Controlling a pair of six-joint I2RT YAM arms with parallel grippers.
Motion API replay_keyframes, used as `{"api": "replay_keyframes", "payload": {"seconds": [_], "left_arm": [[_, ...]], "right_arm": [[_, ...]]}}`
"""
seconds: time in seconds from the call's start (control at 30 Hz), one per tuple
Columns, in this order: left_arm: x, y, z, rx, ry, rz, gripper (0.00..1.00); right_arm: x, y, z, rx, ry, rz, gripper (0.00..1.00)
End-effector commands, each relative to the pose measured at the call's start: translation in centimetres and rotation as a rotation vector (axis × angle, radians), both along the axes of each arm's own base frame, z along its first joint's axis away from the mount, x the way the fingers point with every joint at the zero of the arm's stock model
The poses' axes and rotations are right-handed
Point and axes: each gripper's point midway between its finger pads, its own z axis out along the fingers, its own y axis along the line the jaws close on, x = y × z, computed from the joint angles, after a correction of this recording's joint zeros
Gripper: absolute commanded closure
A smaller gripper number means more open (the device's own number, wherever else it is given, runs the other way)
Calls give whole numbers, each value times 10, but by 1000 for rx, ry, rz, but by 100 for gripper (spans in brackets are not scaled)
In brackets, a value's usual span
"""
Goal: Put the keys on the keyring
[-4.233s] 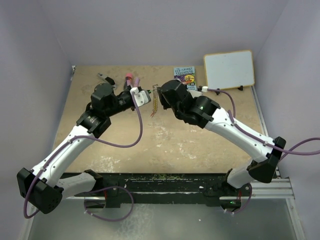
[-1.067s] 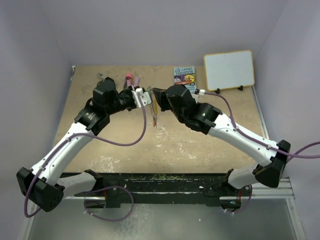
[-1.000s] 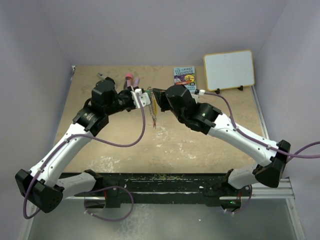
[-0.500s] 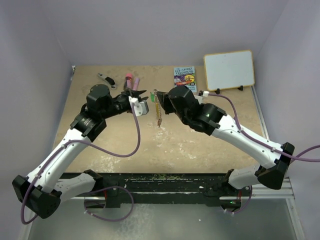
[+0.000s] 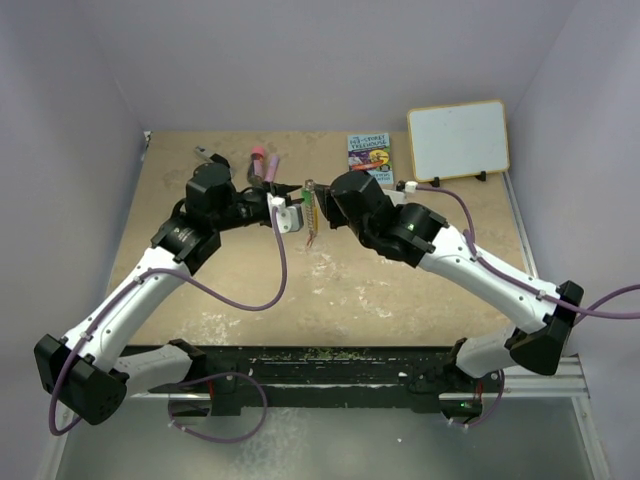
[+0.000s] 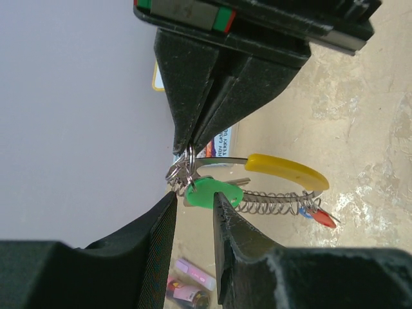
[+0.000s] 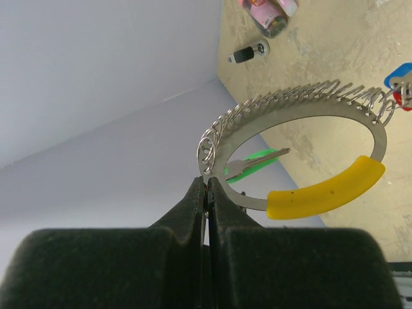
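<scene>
My right gripper [image 7: 207,180] is shut on the thin edge of the keyring [image 7: 322,190], holding it in the air above the table. It is a silver loop with a yellow stretch [image 6: 286,172] and several small wire rings strung along it. The green key [image 6: 209,193] hangs near the gripped end. The blue key [image 7: 399,74] and red key [image 7: 405,96] dangle at the far end. My left gripper [image 6: 193,199] is narrowly open, its tips right at the green tag. From above, both grippers [image 5: 298,203] [image 5: 318,195] meet at the keyring [image 5: 312,212].
A pink-and-maroon tube [image 5: 265,160] and a black-and-silver tool [image 5: 208,155] lie at the back left of the tan table. A small book [image 5: 368,150] and a whiteboard [image 5: 458,138] stand at the back right. Walls enclose three sides.
Half a second ago my left gripper stood back to the left of the ring. It has moved right, up to the green key. My right gripper still holds the ring.
</scene>
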Motion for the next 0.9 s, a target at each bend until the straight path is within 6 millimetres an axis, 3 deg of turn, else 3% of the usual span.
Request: {"api": "replay_keyframes", "payload": {"seconds": [0.0,0.87], "left_arm": [[-5,-4,31,-50,-51,-40,67],[11,-13,27,-71,19,-17,67]], "right_arm": [[13,-11,26,82,-35,-117,100],[16,5,28,85,-44,-70,100]]}}
